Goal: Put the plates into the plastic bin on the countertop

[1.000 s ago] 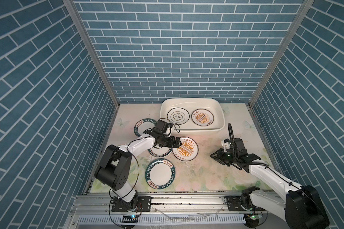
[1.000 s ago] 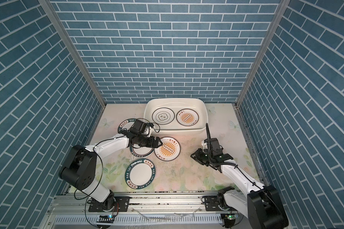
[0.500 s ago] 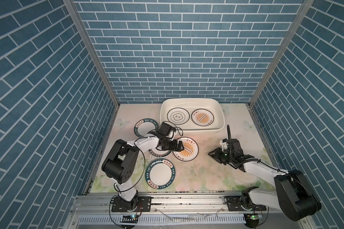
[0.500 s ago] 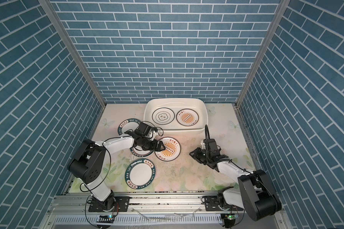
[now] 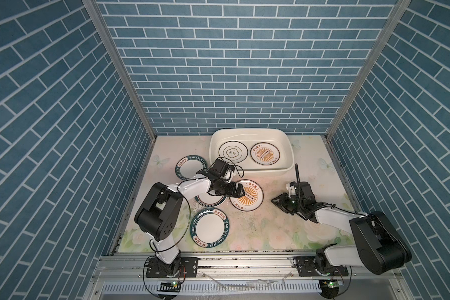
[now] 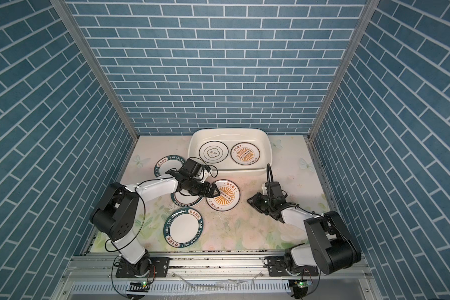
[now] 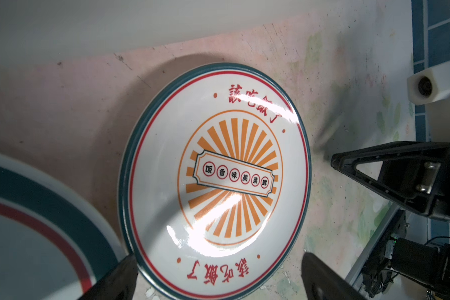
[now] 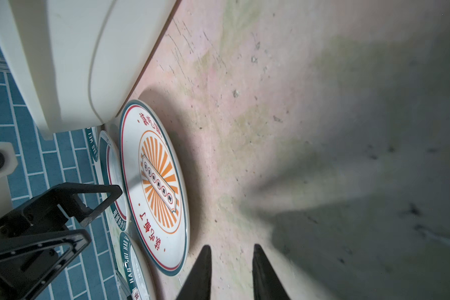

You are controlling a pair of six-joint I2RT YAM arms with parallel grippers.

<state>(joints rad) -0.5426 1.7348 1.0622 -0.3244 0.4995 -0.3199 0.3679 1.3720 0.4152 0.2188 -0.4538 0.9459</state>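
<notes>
Sunburst plate (image 5: 251, 202) lies flat on the surface (image 5: 270, 233), just beside the plastic bin (image 5: 257, 171). Left fingers (image 7: 115, 280) are spread open, straddling its rim; they should probably close low under the lip before lifting. Right fingers (image 8: 200, 275) are slightly parted, empty, nearby.

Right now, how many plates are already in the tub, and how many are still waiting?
Done: two plates lie in the plastic bin, the black-ringed plate and one sunburst plate. In hand: the left fingers stand open over the other sunburst plate on the countertop, not gripping yet. Left: that one plus three teal-rimmed plates I can see.
</notes>
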